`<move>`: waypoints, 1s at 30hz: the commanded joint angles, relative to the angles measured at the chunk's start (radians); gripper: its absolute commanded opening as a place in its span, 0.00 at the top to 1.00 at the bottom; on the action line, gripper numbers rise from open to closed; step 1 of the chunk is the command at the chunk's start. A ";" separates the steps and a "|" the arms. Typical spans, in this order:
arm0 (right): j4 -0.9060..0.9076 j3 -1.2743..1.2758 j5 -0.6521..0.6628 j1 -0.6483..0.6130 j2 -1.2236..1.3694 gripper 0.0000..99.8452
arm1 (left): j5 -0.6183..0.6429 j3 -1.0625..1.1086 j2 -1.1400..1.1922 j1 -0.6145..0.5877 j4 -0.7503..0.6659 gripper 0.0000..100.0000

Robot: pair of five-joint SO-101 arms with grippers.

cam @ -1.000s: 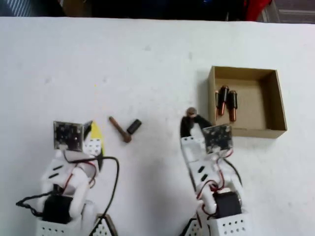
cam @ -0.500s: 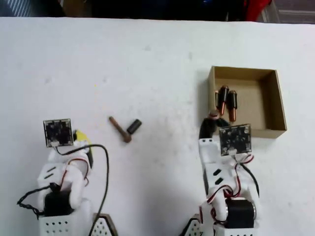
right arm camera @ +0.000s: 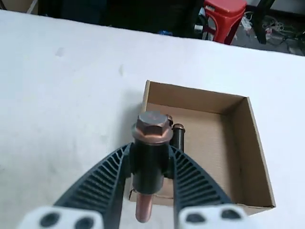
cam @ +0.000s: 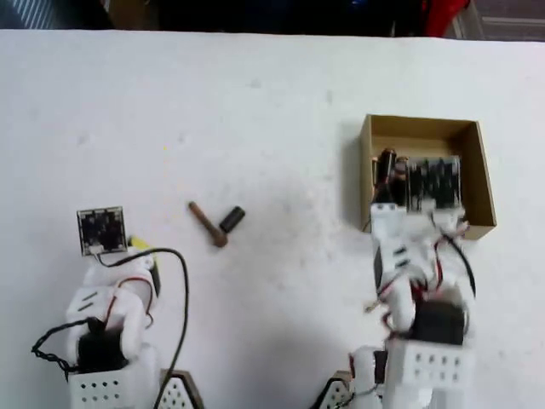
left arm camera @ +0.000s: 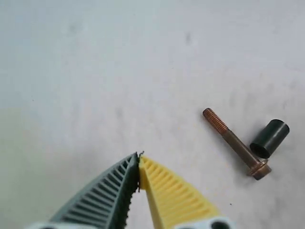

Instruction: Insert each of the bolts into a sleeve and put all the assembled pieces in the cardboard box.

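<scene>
My right tool (right arm camera: 150, 153) grips a sleeved bolt (right arm camera: 151, 130) over the cardboard box (right arm camera: 195, 99) (a finished piece (right arm camera: 178, 136) lies inside); my left tool (left arm camera: 138, 160) sits closed, loose bolt (left arm camera: 233, 142) and sleeve (left arm camera: 269, 138) well left of the box.

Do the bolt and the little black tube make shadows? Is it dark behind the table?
Left wrist view: the bolt and black tube cast faint, soft shadows on the table. High view: the room beyond the table's far edge is dark. Right wrist view: light gleams on the head of the sleeved bolt in the right pincer.
</scene>
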 commanded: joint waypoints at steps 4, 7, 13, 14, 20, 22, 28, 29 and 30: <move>-0.073 -0.203 0.014 0.087 0.387 0.98 | 0.002 -0.009 -0.008 -0.007 0.026 0.98; -0.079 -0.290 0.014 0.119 0.547 0.98 | -0.081 0.003 -0.008 -0.005 0.035 0.98; -0.071 -0.506 0.017 0.153 0.840 0.98 | -0.132 0.023 -0.008 -0.005 0.034 0.98; -0.071 -0.542 0.017 0.159 0.885 0.98 | -0.132 0.023 -0.008 -0.005 0.034 0.98; -0.070 -0.726 0.069 0.206 1.119 0.98 | -0.132 0.025 -0.008 -0.004 0.038 0.98; -0.056 -0.772 0.095 0.214 1.182 0.98 | -0.130 0.028 -0.008 0.019 0.040 0.98; -0.005 -0.933 0.106 0.217 1.349 0.98 | -0.133 0.071 -0.008 0.108 0.032 0.98; -0.004 -0.961 0.106 0.217 1.379 0.98 | -0.133 0.071 -0.008 0.108 0.032 0.98; -0.004 -0.990 0.106 0.216 1.409 0.98 | -0.133 0.071 -0.008 0.107 0.032 0.98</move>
